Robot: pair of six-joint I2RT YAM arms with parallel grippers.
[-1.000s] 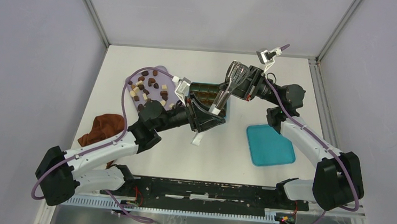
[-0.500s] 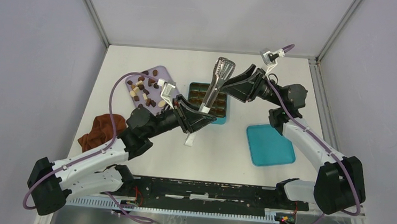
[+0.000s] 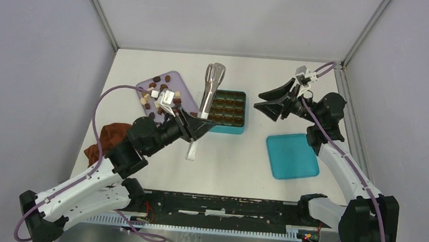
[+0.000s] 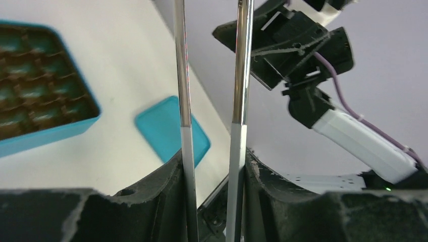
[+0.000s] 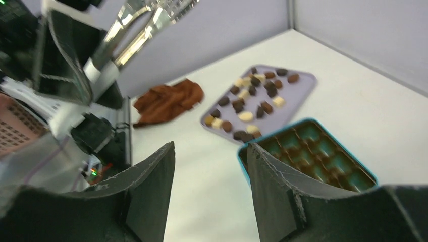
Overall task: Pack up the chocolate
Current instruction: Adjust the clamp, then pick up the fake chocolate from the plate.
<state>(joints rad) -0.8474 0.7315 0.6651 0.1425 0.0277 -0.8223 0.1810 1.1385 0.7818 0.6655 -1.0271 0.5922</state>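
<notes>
The left gripper (image 3: pixel 196 125) sits just in front of the teal box (image 3: pixel 240 129), closed hard on the white handle end of a pair of metal tongs (image 3: pixel 208 91). I take it the tongs are there because the pieces are too small for the fingers. They slant up across the box's left edge, tips past its far side. In the left wrist view their two arms (image 4: pixel 241 75) stand apart between the fingers, and I can't see a piece held at the tips.

The chocolate (image 3: pixel 159 92) lies scattered on the lilac tray (image 3: pixel 173 76), just left of the box. Whether the box's cells hold any I cannot tell.

The right gripper (image 3: pixel 268 102) hangs in the air to the right of the box, jaws wide apart and holding nothing, probably to leave room. The teal lid (image 3: pixel 292 156) lies off to the box's near right
</notes>
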